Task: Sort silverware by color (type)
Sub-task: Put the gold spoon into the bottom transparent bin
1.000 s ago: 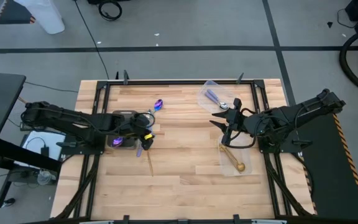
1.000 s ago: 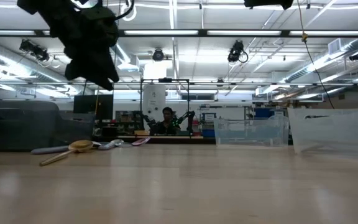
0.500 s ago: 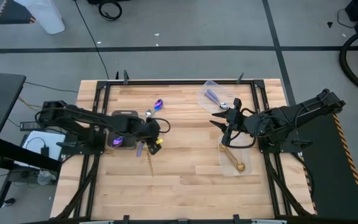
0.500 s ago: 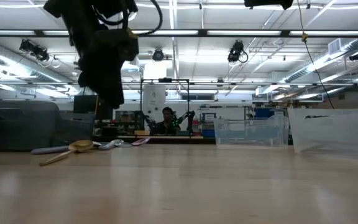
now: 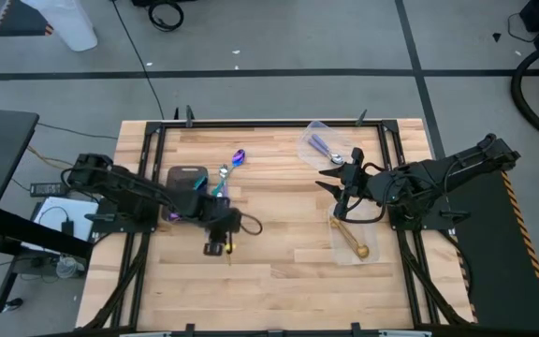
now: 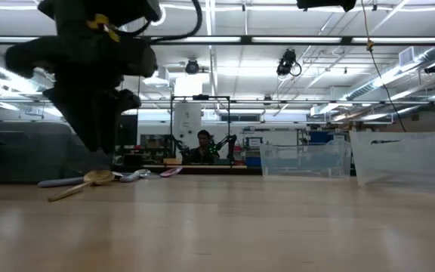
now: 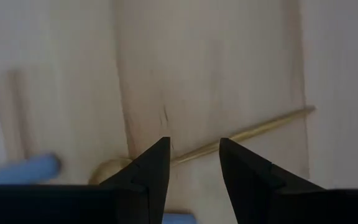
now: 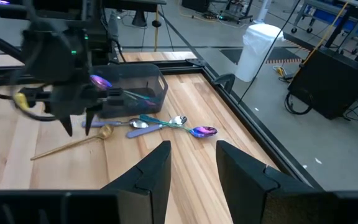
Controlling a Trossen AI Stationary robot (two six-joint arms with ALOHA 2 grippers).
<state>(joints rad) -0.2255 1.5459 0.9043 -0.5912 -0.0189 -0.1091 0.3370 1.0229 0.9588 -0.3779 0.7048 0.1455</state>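
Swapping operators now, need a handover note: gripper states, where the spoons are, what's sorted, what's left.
Left gripper: open, empty, hovering over the loose gold spoon on the table's left half.
Right gripper: open, empty, waiting on the right.
Sorted so far: purple-blue spoon in the grey tray, lilac-handled spoon in the far clear container, second gold spoon in the near clear container.
Left: the gold spoon, plus the teal-handled spoon, a silver spoon and a blue handle beside the tray.
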